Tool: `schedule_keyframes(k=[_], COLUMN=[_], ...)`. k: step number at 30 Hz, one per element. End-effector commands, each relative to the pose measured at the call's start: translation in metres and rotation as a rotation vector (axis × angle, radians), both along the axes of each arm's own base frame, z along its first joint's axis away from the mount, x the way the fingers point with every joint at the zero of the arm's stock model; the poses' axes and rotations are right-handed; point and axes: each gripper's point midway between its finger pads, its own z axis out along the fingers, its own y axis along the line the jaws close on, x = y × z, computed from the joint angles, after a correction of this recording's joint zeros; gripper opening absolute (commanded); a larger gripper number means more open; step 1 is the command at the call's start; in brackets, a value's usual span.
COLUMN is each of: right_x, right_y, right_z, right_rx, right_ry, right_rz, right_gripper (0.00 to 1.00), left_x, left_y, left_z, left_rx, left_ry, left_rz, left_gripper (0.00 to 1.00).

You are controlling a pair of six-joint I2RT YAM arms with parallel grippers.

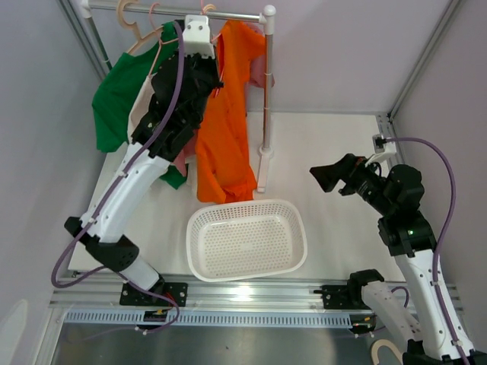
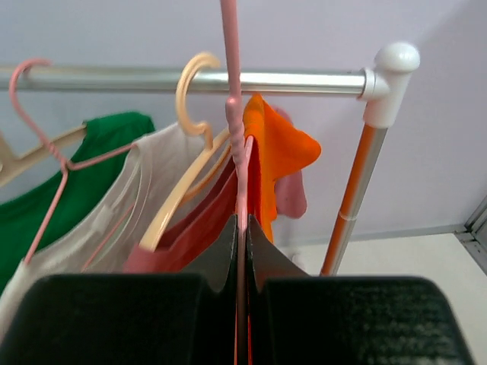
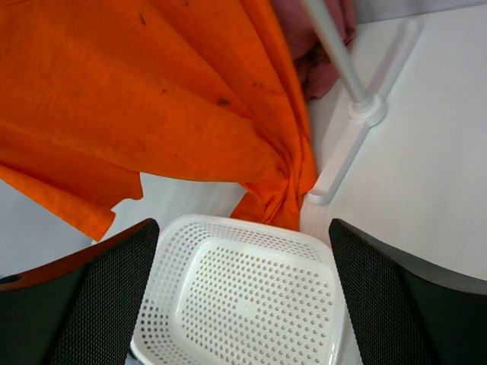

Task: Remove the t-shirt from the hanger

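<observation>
The t-shirt (image 1: 227, 129) at upper centre was plain orange, the shirt (image 1: 118, 91) at upper left green. The basket (image 1: 247, 239) below was white, dotted with holes. In the left wrist view, a pink hanger (image 2: 238, 141) and a cream hanger (image 2: 181, 196) showed at centre.

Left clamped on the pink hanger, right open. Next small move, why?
Probably bring the right gripper to the low hem of the orange t-shirt and close on it: the left gripper is shut on the pink hanger, the shirt is not yet off, and the right jaws stand open, apart from the cloth.
</observation>
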Motion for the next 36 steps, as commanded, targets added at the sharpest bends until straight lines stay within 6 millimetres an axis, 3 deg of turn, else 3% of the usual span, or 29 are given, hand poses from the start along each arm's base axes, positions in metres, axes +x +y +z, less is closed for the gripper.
schedule_keyframes(k=[1,4,5,7,9,11,12,13,19,24,28,33,34,35,36], right_x=[-0.005,-0.013,-0.025,-0.024,-0.045,-0.046,-0.059,-0.057,-0.076,-0.074,-0.064,-0.057,-0.057,-0.056,-0.056], right_y=[0.027,0.054,0.071,0.078,0.104,0.115,0.129,0.135,0.169,0.198,0.212,0.216,0.216,0.216,0.215], right_z=[0.016,0.025,0.027,0.030,0.033,0.036,0.035,0.036,0.037,0.019,0.011,0.003,0.004,0.004,0.002], right_rx=[0.014,-0.008,-0.019,-0.075,-0.094,-0.115,-0.111,-0.118,-0.095,-0.139,-0.163,-0.176,-0.167,-0.162,-0.159], right_ry=[-0.060,-0.117,-0.133,-0.205,-0.265,-0.321,-0.335,-0.361,-0.467,-0.480,-0.454,-0.448,-0.454,-0.452,-0.446], right_rz=[0.159,0.279,0.341,0.291,0.363,0.341,0.383,0.369,0.388,0.427,0.413,0.385,0.381,0.376,0.370], right_gripper=[1.00,0.99,1.00,1.00,0.99,1.00,0.99,1.00,0.99,0.96,0.73,0.72,0.62,0.38,0.25], left_x=[-0.029,-0.044,-0.047,-0.057,-0.060,-0.061,-0.062,-0.065,-0.063,-0.066,-0.066,-0.073,-0.075,-0.079,-0.080], left_y=[0.021,0.028,0.030,0.036,0.030,0.033,0.030,0.037,0.027,0.014,0.010,0.007,0.007,0.008,0.005], left_z=[0.006,-0.014,-0.018,-0.027,-0.041,-0.046,-0.049,-0.046,-0.049,-0.050,-0.047,-0.043,-0.049,-0.050,-0.051], left_rx=[-0.089,-0.081,-0.107,-0.149,-0.130,-0.161,-0.156,-0.175,-0.117,-0.092,-0.080,-0.126,-0.118,-0.130,-0.184], left_ry=[-0.007,0.052,0.065,0.096,0.137,0.149,0.152,0.143,0.135,0.139,0.128,0.119,0.134,0.144,0.151], left_rz=[0.085,0.164,0.189,0.261,0.273,0.347,0.359,0.418,0.494,0.470,0.484,0.431,0.420,0.403,0.380], left_gripper=[0.01,0.01,0.01,0.01,0.01,0.01,0.01,0.01,0.01,0.01,0.01,0.01,0.01,0.01,0.01])
